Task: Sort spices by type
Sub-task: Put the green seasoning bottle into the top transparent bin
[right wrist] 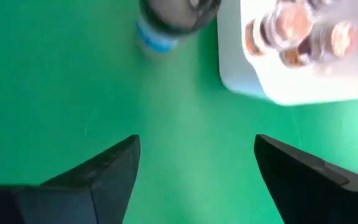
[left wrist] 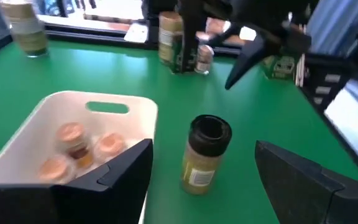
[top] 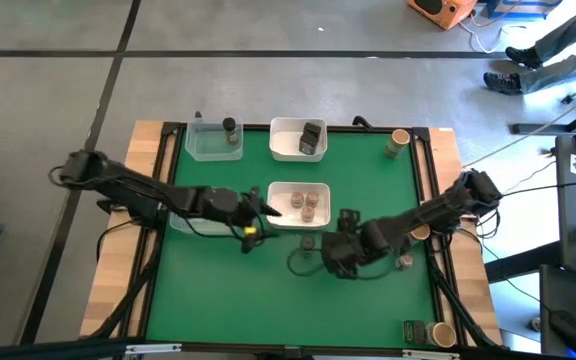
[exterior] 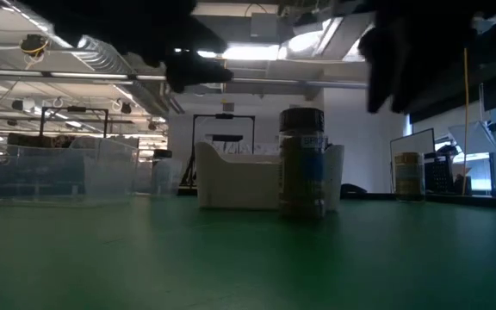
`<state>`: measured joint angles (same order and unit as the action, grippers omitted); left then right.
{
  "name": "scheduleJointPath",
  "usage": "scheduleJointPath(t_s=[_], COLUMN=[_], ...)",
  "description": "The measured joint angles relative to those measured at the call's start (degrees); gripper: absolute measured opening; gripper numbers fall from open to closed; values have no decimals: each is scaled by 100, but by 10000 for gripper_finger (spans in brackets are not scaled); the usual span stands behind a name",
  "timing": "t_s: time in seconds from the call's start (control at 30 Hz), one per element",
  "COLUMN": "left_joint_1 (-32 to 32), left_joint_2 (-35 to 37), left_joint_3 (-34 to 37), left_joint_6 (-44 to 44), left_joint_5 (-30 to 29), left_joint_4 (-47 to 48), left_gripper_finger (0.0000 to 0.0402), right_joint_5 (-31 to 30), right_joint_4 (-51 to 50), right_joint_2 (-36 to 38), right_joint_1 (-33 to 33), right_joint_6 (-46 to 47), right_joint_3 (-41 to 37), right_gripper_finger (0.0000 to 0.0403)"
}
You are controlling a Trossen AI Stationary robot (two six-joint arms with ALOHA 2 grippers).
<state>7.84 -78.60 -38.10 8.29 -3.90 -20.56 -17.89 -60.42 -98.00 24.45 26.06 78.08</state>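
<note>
meanwhile both arms reach inward low over the green table (top: 218, 290). the right gripper (right wrist: 194, 162) hangs wide open, empty, above the mat beside a black-capped spice jar (left wrist: 204, 155) standing just beside the white tray (top: 320, 218) holding 3 tan-topped jars (left wrist: 82, 146). the left gripper (left wrist: 204, 177) gapes, holding nothing.

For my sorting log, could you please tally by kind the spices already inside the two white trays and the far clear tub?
Brown jars: 3, in the near tray
Grey tins: 1, in the far tray
Black cylinders: 1, in the tub
Total: 5
</note>
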Motion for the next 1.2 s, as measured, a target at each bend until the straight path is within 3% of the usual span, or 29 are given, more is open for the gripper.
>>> scheduleJointPath(t_s=[0.2,0.57,0.87,1.13,1.2], left_joint_1=[169,121,122,90,62], left_joint_2=[-1125,-2316,-2755,-2749,-2746], left_joint_3=[-916,-1806,-1898,-1903,-1903], left_joint_6=[-592,-696,-765,-1067,-1062], left_joint_5=[9,12,30,35,48], left_joint_4=[34,35,37,-70,-24], left_gripper_finger=[265,265,261,187,186], right_joint_5=[-398,-1016,-1061,-1351,-1352], right_joint_4=[265,982,1307,1424,1423], right_joint_2=[262,272,270,270,270], right_joint_1=[500,1060,1042,1042,1042], right_joint_6=[1087,2879,3101,3071,3071], right_joint_3=[-791,-2050,-2389,-2389,-2389], right_gripper_finger=[301,301,301,301,301])
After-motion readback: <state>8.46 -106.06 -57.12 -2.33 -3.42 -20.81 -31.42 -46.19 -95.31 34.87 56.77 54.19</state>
